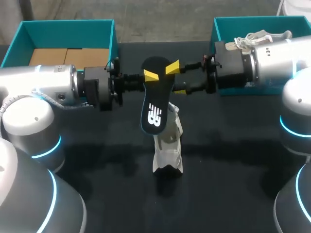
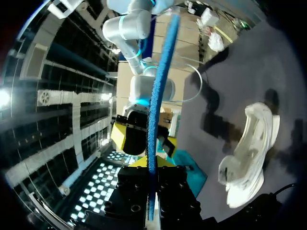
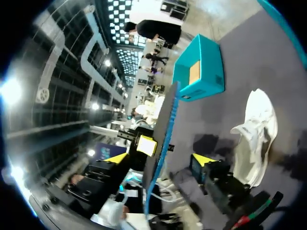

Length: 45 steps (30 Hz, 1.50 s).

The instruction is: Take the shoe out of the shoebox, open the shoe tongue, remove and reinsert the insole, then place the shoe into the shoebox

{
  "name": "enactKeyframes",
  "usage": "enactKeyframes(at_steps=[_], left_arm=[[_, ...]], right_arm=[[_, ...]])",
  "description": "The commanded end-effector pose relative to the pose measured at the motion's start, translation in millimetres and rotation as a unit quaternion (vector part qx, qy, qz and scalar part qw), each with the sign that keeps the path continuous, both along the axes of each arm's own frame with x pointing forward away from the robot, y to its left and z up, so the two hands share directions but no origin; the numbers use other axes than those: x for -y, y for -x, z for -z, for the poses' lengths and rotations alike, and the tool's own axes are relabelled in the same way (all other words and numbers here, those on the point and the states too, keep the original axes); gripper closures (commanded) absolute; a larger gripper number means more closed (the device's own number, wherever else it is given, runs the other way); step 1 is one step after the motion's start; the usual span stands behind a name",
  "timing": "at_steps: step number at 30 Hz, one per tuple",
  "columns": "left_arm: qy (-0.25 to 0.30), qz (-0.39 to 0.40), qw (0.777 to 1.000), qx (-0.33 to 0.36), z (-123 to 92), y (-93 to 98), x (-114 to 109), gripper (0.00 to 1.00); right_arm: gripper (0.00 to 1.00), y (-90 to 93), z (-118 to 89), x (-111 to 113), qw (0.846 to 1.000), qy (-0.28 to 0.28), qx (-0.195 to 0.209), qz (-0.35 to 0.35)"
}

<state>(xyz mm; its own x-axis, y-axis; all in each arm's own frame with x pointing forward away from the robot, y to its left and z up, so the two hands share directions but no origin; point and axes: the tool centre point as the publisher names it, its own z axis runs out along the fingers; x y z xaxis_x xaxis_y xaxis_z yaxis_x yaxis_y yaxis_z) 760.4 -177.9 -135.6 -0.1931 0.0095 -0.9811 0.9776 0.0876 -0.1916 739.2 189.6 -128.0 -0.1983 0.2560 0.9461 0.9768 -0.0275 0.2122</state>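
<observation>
A black insole (image 1: 154,97) with a white logo and blue underside hangs in the air over the table's middle. My left gripper (image 1: 149,76) is shut on its upper part. From the left wrist, the insole (image 2: 160,86) stands edge-on between the left gripper's (image 2: 151,165) fingers. My right gripper (image 1: 176,79) faces it from the other side and is open, one yellow tip on either side of the insole's edge. In the right wrist view the insole (image 3: 163,129) runs between the spread tips of the right gripper (image 3: 158,159). The white shoe (image 1: 168,150) (image 2: 249,153) (image 3: 256,134) lies on the black table below.
A teal shoebox (image 1: 68,29) with brown cardboard inside stands at the back left, also seen as the box (image 3: 199,74) ahead of the right gripper. A second teal box (image 1: 228,29) at the back right holds a white shoe (image 1: 257,38), partly behind my right arm.
</observation>
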Motion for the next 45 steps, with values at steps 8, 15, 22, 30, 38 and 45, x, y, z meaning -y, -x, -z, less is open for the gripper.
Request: enactKeyframes(at_steps=[8, 15, 22, 30, 38, 45], left_arm=[[-0.011, 0.033, 0.998, -0.059, 12.4, 18.0, -9.7, 1.0], [-0.027, 0.043, 0.996, -0.077, 15.4, 25.1, -11.2, 1.0], [-0.027, 0.043, 0.996, -0.077, 15.4, 25.1, -11.2, 1.0], [-0.027, 0.043, 0.996, -0.077, 15.4, 25.1, -11.2, 1.0], [-0.027, 0.043, 0.996, -0.077, 15.4, 25.1, -11.2, 1.0], [-0.027, 0.043, 0.996, -0.077, 15.4, 25.1, -11.2, 1.0]], right_arm=[[0.0, 17.7, 9.6, 23.3, 0.984, 0.124, 0.13, 0.0], [0.0, 17.7, 9.6, 23.3, 0.984, 0.124, 0.13, 0.0], [0.0, 17.7, 9.6, 23.3, 0.984, 0.124, 0.13, 0.0], [0.0, 17.7, 9.6, 23.3, 0.984, 0.124, 0.13, 0.0], [0.0, 17.7, 9.6, 23.3, 0.984, 0.124, 0.13, 0.0], [0.0, 17.7, 9.6, 23.3, 0.984, 0.124, 0.13, 0.0]])
